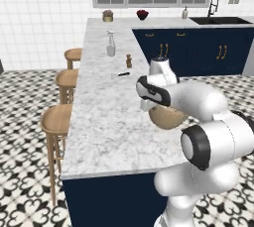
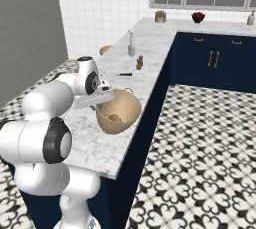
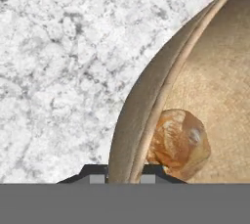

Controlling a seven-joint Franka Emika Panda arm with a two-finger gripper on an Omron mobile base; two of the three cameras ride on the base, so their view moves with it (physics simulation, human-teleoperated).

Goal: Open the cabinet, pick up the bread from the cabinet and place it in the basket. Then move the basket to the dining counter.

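Gripper (image 3: 124, 178): clamped on basket rim, one tip each side of wall.
Basket (image 2: 120, 110): on dining counter (image 1: 106, 117), near its edge, tilted.
Bread (image 3: 178, 142): inside basket, against wall, just beside gripper.

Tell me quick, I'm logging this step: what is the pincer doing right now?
Pincer: closed on the rim of the round tan wooden basket, golden-brown bread roll inside, over the white-grey marble dining counter.

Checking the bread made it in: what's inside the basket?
One golden-brown bread roll lies inside the basket, against the wall near the claw shut on the rim. The arm hides only part of the basket's rim.
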